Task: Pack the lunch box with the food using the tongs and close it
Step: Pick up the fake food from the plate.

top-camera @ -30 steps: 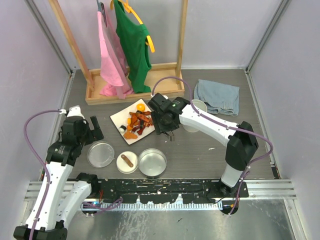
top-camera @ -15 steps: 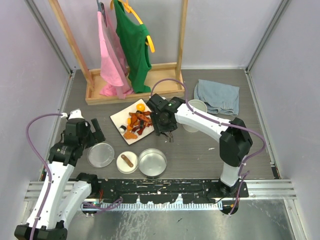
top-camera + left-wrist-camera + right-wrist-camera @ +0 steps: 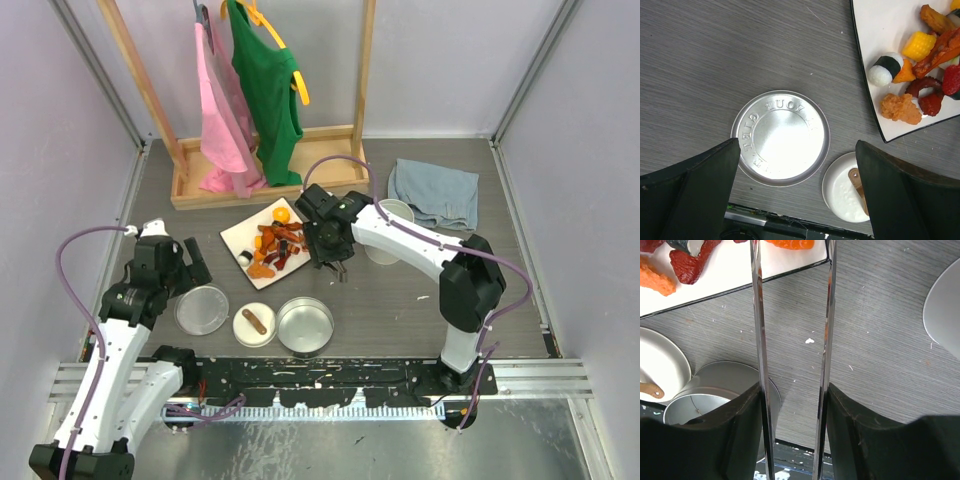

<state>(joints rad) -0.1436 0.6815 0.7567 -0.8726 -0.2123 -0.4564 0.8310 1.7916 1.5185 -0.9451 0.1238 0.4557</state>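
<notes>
My right gripper (image 3: 792, 395) is shut on the tongs (image 3: 758, 340), its fingers pressing the two thin silver arms, which run up past the white plate's (image 3: 740, 270) edge; their tips are out of view. The food (image 3: 275, 245) lies heaped on that plate (image 3: 238, 238). The lunch box stands in pieces: flat lid (image 3: 202, 309), small white lid with a brown handle, wide tin (image 3: 305, 325), and a cup (image 3: 392, 215) behind the right arm. My left gripper (image 3: 795, 185) hangs open above the lid (image 3: 782, 137), holding nothing.
A wooden rack (image 3: 270, 180) with pink and green garments (image 3: 250, 90) stands at the back. A blue-grey cloth (image 3: 435, 192) lies at the back right. The metal rail (image 3: 320, 375) runs along the near edge.
The right gripper has squeezed the tongs' arms closer together, and its elbow has swung a little left. The left arm has shifted slightly toward the near edge.
</notes>
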